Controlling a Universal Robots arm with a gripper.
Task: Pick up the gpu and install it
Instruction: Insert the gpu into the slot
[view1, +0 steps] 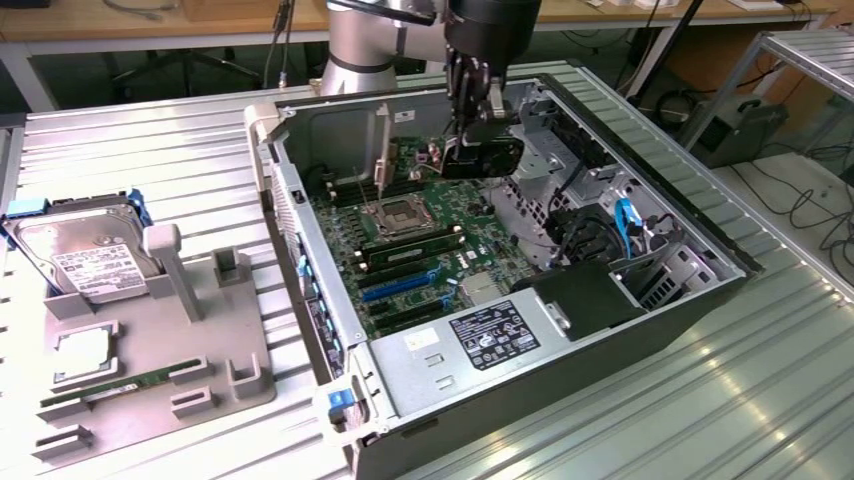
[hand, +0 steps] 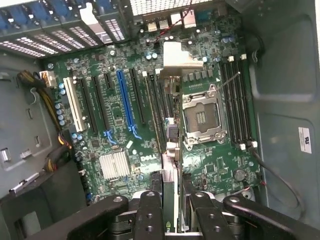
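Wrist view: we are pinching the gpu (hand: 171, 167) in the end effector (hand: 171, 212), turning it edge-on to the motherboard (hand: 115, 150) with its silver bracket (hand: 176, 59) facing the case's rear wall, presumably so its connector can meet a slot. Exterior view: we are holding it above the board inside the open case (view1: 287, 200), near the CPU socket (view1: 400, 215), not yet seated.

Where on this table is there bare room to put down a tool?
Bare table beyond the grey tray, and a wide strip at the exterior view's right of the case. Crowded inside the case, where the gripper holds the card.
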